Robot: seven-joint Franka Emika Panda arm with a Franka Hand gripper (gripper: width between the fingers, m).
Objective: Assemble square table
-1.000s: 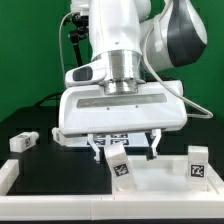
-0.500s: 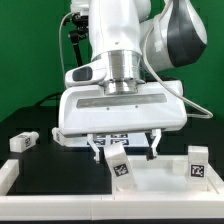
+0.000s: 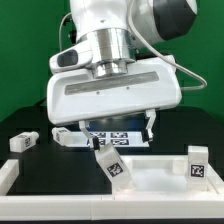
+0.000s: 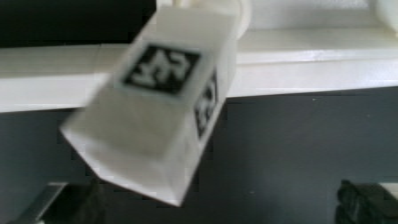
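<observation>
The white square table top (image 3: 150, 187) lies flat at the front; its rim also shows in the wrist view (image 4: 302, 70). A white tagged leg (image 3: 109, 164) leans tilted at the top's near corner, its upper end toward the exterior view's left; it fills the wrist view (image 4: 164, 110). My gripper (image 3: 121, 138) hovers just above it, jaws wide open, fingers either side and the left one touching it. It shows in the wrist view too (image 4: 210, 208). A second leg (image 3: 197, 163) stands upright on the top at the right.
Another tagged leg (image 3: 22, 142) lies on the black table at the exterior view's left. A further tagged leg lies to its right. The marker board (image 3: 117, 134) lies under the gripper. A low white border rail (image 3: 12, 172) runs along the front left.
My gripper has risen and shifted to the exterior view's left. The leg between the fingers, already leaning to the left before, now leans a bit more.
</observation>
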